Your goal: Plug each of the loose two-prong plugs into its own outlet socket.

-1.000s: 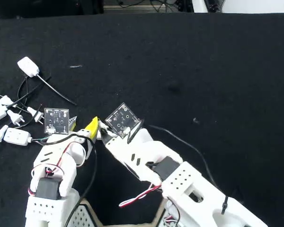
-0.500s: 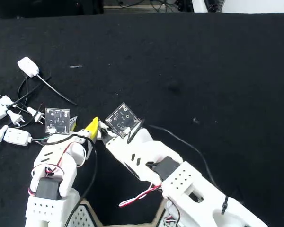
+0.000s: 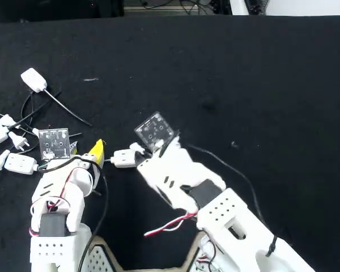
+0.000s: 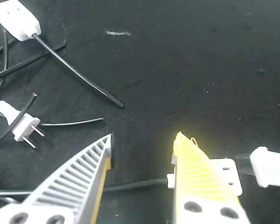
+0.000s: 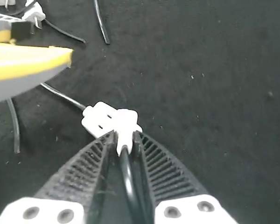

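Observation:
My right gripper (image 5: pixel 123 135) is shut on a white two-prong plug (image 5: pixel 126 122), whose black cable runs back between the fingers. The plug's front end is close to a white outlet socket (image 5: pixel 99 117) that lies on the black table; its prongs show between them. In the high view this socket (image 3: pixel 120 159) lies between the two arms, with the right gripper (image 3: pixel 140 152) at its right end. My left gripper (image 4: pixel 142 137) is open just left of the socket (image 4: pixel 227 171), holding nothing. A loose two-prong plug (image 4: pixel 21 125) lies farther left.
Several loose plugs and sockets with black cables lie at the table's left edge, among them a socket (image 3: pixel 20 163), a plug (image 3: pixel 17 140) and a white socket block (image 3: pixel 34 79) farther back. The black table (image 3: pixel 243 85) stretches away to the right and back.
My left arm has drawn back to the left, off the socket. The socket with the plug now lies in plain sight between the arms. My right arm has shifted slightly right.

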Controlling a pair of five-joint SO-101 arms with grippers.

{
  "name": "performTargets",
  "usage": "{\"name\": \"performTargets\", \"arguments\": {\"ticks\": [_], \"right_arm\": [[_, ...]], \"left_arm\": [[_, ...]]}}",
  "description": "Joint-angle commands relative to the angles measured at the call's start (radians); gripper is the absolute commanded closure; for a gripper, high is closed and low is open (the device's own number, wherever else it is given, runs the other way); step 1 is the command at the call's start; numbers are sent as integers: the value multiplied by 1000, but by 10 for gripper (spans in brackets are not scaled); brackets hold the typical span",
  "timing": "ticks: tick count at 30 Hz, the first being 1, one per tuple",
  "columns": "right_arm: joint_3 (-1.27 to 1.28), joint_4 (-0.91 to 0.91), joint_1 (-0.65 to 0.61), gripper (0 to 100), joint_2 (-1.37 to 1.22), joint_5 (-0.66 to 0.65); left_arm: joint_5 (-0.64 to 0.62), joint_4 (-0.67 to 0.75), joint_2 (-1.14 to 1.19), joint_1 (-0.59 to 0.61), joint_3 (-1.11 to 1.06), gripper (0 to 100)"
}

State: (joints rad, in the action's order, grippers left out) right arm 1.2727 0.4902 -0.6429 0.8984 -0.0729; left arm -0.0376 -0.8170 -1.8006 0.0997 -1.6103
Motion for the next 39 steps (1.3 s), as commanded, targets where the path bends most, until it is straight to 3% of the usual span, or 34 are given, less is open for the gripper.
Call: {"name": "performTargets", "arguments": {"ticks": [1, 4, 11, 15, 22, 29, 34, 39], "right_arm": [[-68, 14, 28, 988, 39, 6], [-94, 49, 29, 988, 38, 5], [-354, 390, 80, 988, 38, -2], [-429, 451, 146, 988, 38, -3], [-542, 571, 195, 988, 16, -3], [-717, 701, 252, 988, -251, 5], [-794, 761, 262, 988, -435, 6], [-766, 760, 262, 988, -463, 0]], "left_arm": [[2, 11, -5, 12, 36, 780], [5, 17, -5, 5, 16, 780], [2, 9, 6, 10, 22, 780], [3, 8, 63, 4, 48, 777], [6, 87, 428, 4, 186, 777], [3, 224, 848, 4, 318, 780], [2, 301, 996, 4, 363, 780], [2, 299, 1059, -1, 387, 780]]}}
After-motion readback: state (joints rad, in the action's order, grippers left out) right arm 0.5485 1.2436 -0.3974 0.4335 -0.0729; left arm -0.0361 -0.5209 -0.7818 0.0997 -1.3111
